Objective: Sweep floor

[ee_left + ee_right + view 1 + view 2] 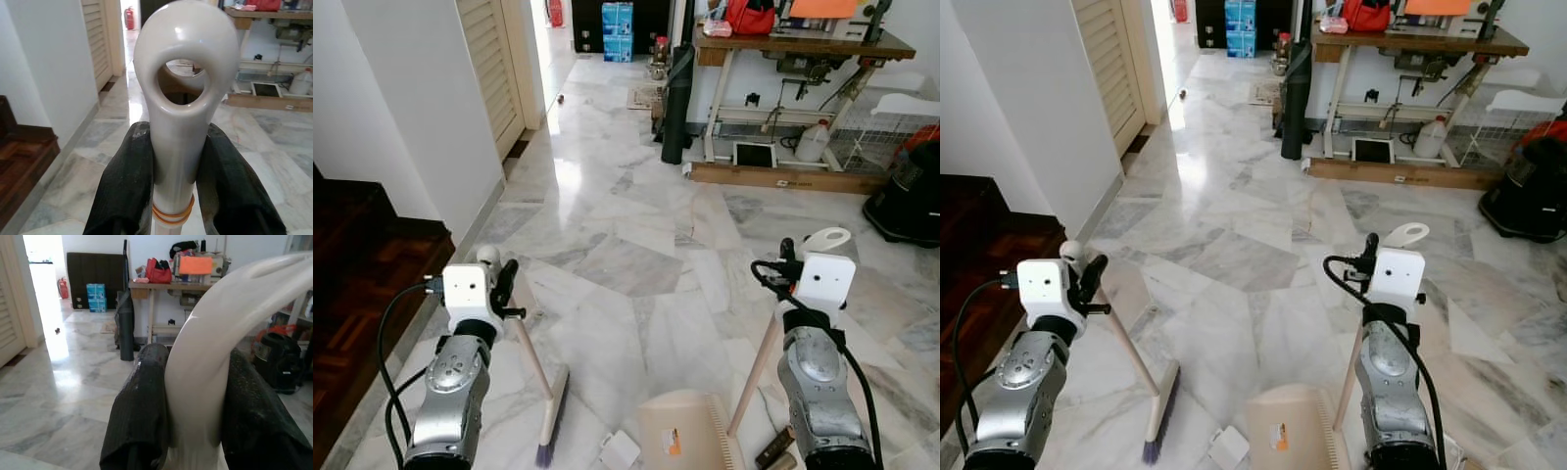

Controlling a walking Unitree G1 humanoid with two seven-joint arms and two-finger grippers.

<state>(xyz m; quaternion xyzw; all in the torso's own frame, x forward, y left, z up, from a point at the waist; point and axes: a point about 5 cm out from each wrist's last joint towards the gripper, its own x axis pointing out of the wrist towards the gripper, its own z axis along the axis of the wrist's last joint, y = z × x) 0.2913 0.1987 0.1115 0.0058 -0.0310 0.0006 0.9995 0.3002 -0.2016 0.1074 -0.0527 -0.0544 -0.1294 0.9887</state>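
Observation:
My left gripper point(501, 281) is shut on the top of a broom's wooden handle point(533, 357). The handle slants down to the bristle head point(551, 423), which rests on the marble floor. In the left wrist view both black fingers point(128, 171) clamp the handle's white looped end point(181, 49). My right gripper point(790, 257) is shut on the white cap point(828, 238) of a dustpan's handle. The beige dustpan point(685, 431) stands on the floor between my arms. A white scrap point(620, 450) lies between the broom head and the dustpan. The right wrist view shows the fingers point(142, 401) pressed against the white cap point(220, 323).
Dark wooden stairs point(352, 284) and a white wall point(421, 108) stand to my left. Ahead right are a work table point(803, 44), a black rolled mat point(677, 98) and a black machine point(911, 196). Open marble floor point(626, 225) stretches ahead towards a hallway.

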